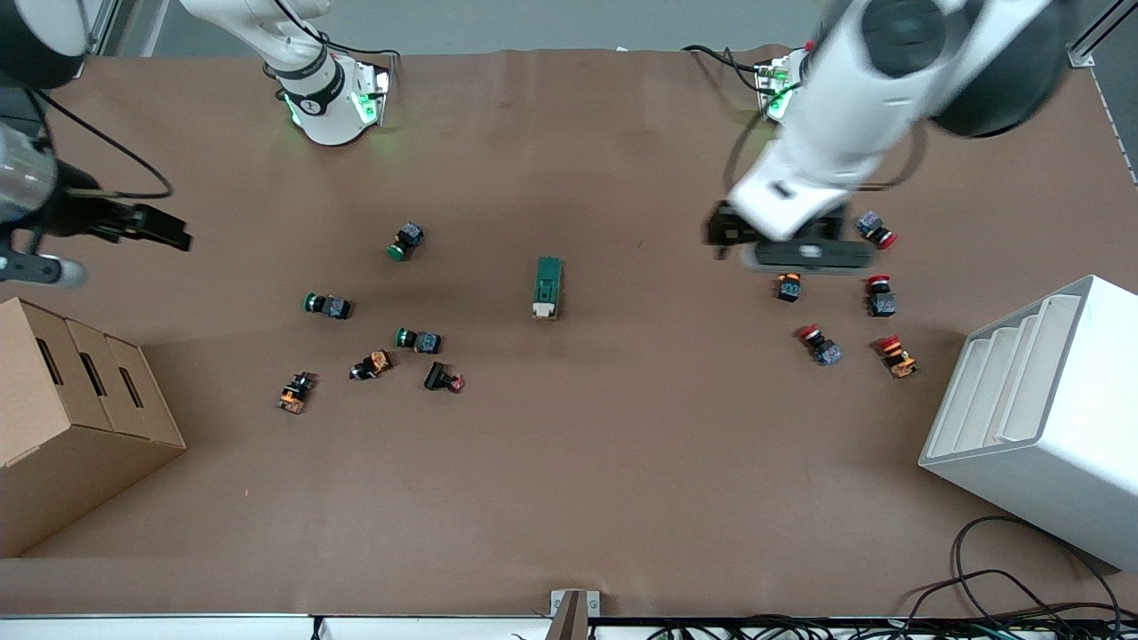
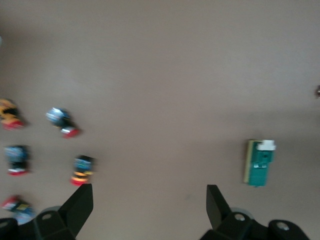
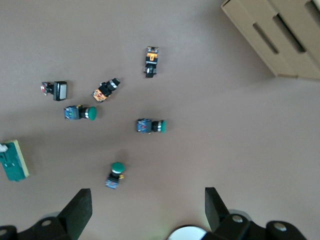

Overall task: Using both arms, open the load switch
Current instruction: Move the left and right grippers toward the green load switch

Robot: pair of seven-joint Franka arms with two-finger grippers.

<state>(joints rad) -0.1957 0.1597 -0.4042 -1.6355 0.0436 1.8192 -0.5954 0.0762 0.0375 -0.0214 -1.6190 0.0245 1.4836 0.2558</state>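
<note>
The load switch (image 1: 548,287), a dark green oblong block with a white lever end, lies alone mid-table with the lever end toward the front camera. It also appears in the left wrist view (image 2: 259,162) and at the edge of the right wrist view (image 3: 14,161). My left gripper (image 1: 782,249) hangs open and empty (image 2: 150,200) over the red-capped buttons, toward the left arm's end from the switch. My right gripper (image 1: 164,231) is up in the air over the right arm's end of the table, open and empty (image 3: 147,202). Neither touches the switch.
Green-capped push-buttons (image 1: 406,241) and orange-bodied ones (image 1: 295,392) are scattered toward the right arm's end. Red-capped buttons (image 1: 819,345) lie toward the left arm's end. A cardboard box (image 1: 71,400) and a white stepped rack (image 1: 1040,409) stand at the table's two ends.
</note>
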